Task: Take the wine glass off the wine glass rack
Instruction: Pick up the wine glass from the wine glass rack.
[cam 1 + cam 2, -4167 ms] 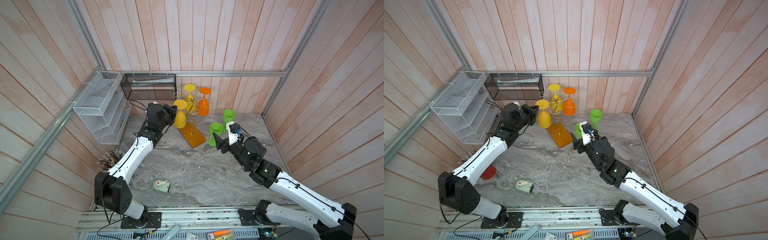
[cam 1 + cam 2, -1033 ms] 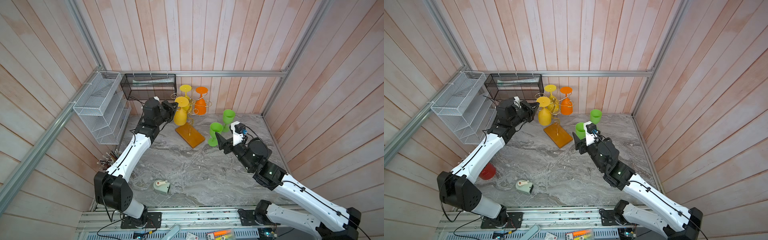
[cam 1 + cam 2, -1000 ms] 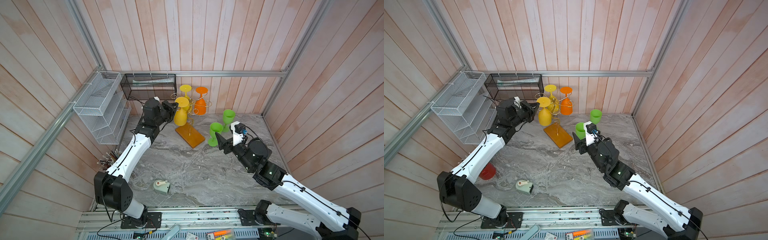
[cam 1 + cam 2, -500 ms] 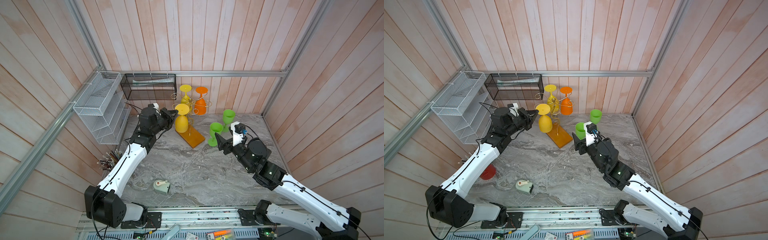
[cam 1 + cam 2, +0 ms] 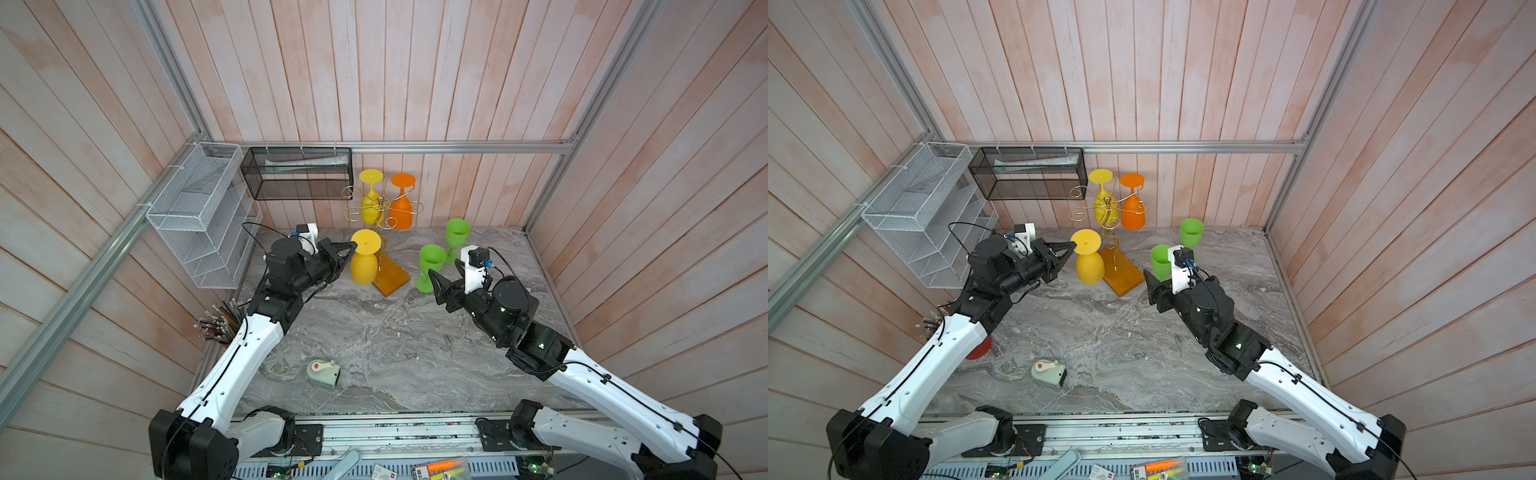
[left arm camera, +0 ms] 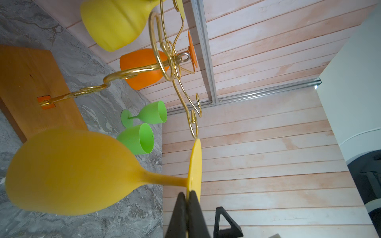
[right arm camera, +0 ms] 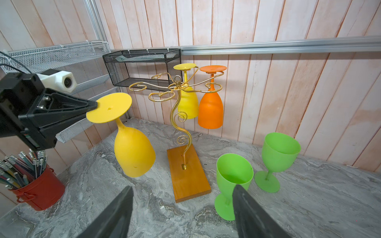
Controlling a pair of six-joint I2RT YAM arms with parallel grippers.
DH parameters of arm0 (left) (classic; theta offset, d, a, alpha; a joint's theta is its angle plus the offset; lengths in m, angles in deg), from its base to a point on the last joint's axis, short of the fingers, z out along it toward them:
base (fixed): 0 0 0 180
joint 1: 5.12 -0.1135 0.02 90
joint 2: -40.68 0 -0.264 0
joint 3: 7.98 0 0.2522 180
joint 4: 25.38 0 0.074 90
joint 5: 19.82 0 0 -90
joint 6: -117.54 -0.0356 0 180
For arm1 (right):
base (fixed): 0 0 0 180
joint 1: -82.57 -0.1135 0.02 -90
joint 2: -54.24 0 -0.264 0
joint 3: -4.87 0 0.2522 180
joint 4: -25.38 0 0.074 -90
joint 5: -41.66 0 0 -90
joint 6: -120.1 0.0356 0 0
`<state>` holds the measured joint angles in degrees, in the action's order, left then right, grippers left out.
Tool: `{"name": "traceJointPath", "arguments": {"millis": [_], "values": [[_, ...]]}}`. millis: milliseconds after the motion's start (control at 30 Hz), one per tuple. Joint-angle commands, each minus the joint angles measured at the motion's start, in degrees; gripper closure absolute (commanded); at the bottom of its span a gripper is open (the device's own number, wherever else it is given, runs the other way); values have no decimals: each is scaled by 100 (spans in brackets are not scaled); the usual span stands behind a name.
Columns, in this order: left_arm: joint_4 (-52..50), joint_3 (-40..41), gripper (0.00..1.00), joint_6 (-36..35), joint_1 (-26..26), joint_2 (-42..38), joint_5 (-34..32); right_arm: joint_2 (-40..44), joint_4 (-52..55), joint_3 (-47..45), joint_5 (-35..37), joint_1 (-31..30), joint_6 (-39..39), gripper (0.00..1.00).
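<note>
Your left tool [image 7: 90,107] pinches the wine glass [image 7: 134,152] by its foot, seemingly clear of the wine glass rack [image 7: 188,175]; right tool [image 5: 444,270] open; set the glass down next

Left of rack [image 5: 392,275] — wine glass [image 5: 364,268]

Your wine glass [image 7: 134,152]: yellow plastic, upside down, tilted slightly, bowl hanging above desk [image 7: 309,206]. It is off the rack arms, just beside the base. Foot rim pinched in left gripper [image 7: 93,107].

Your wine glass rack [image 7: 187,171]: gold wire scrolls on wavy stem, upright on flat orange-brown base, standing on desk. Rear arms carry two inverted glasses: yellow glass [image 7: 186,103], orange glass [image 7: 210,111].
</note>
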<state>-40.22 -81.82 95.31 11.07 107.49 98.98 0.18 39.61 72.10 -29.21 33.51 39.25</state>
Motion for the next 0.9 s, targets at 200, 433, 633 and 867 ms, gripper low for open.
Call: {"name": "traceJointPath", "arguments": {"millis": [200, 433, 633, 867], "values": [[-186, 438, 100, -1961, -37, -803, 636, -483, 1057, 711, -197, -213, 882, 28], [-1253, 338, 100, -3419, -17, -1350, 147, -855, 1474, 1036, 264, -845, 1377, 28], [-1863, 93, 100, -4674, 142, -1543, -462, -1064, 1740, 1218, 221, -1035, 2036, 30], [-1851, -101, 100, -5738, 715, -1674, -945, -893, 1851, 1139, 307, -1032, 2593, 30]]}}
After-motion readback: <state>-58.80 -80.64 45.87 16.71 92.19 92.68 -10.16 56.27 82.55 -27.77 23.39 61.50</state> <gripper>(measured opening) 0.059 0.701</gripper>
